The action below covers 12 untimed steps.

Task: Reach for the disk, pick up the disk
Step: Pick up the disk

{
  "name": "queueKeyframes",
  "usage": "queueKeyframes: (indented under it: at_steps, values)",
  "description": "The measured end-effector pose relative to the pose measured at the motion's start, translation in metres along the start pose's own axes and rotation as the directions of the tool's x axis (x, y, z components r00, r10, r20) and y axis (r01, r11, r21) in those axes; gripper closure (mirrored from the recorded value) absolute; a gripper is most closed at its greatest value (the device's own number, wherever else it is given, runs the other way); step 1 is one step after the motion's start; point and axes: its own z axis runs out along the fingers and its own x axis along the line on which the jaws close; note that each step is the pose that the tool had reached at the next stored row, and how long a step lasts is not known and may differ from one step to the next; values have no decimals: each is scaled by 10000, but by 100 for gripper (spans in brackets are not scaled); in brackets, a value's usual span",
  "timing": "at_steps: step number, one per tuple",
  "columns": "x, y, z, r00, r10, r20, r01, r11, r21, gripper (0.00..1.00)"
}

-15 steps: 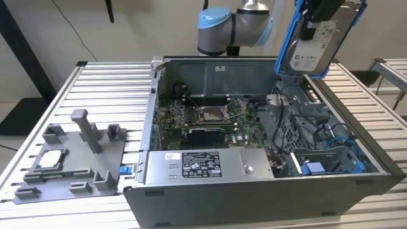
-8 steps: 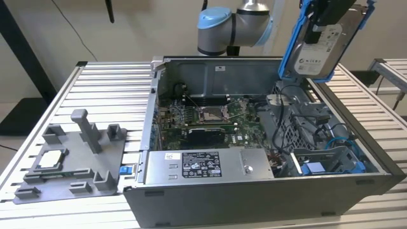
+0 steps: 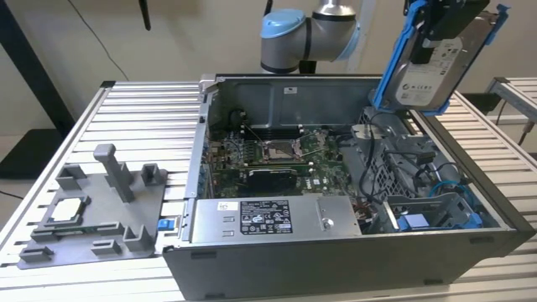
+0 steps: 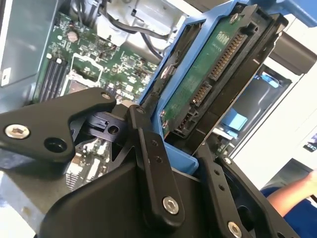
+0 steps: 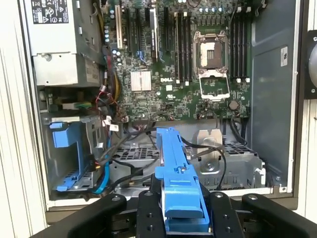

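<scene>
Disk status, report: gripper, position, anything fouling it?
Gripper shut on the disk. Disk held upright in the air above the open computer case, blue rails between the fingers. Nothing touching it.

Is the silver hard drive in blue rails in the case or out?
Out. The silver hard drive in blue plastic rails hangs above the open grey computer case, clamped in the black gripper, tilted with its label facing the exterior view.
</scene>
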Motion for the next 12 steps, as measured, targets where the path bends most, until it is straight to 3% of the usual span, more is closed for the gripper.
queueKeyframes:
  at_steps: [12]
  values:
    - [335,-44,-10,10000,5,62,-5,10000,-23,100]
